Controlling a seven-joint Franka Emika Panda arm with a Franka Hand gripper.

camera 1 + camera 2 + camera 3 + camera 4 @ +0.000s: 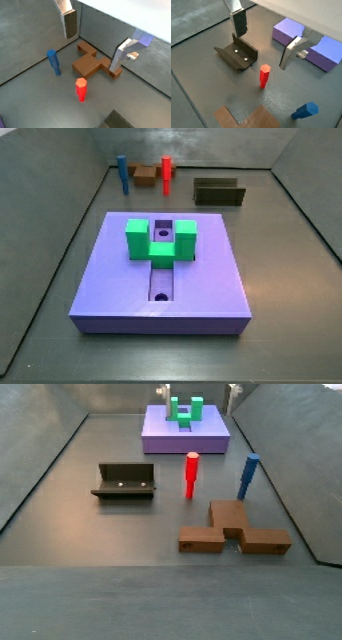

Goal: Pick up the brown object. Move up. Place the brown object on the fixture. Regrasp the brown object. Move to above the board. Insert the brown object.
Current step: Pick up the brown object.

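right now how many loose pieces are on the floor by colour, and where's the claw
brown: 1, brown object
red: 1, upright peg
blue: 1, upright peg
green: 1, U-shaped block on the purple board
dark olive: 1, fixture
total: 5
The claw hangs open above the floor, holding nothing.

The end effector (93,42) hangs above the floor, its silver fingers (69,22) spread apart, gripping nothing.
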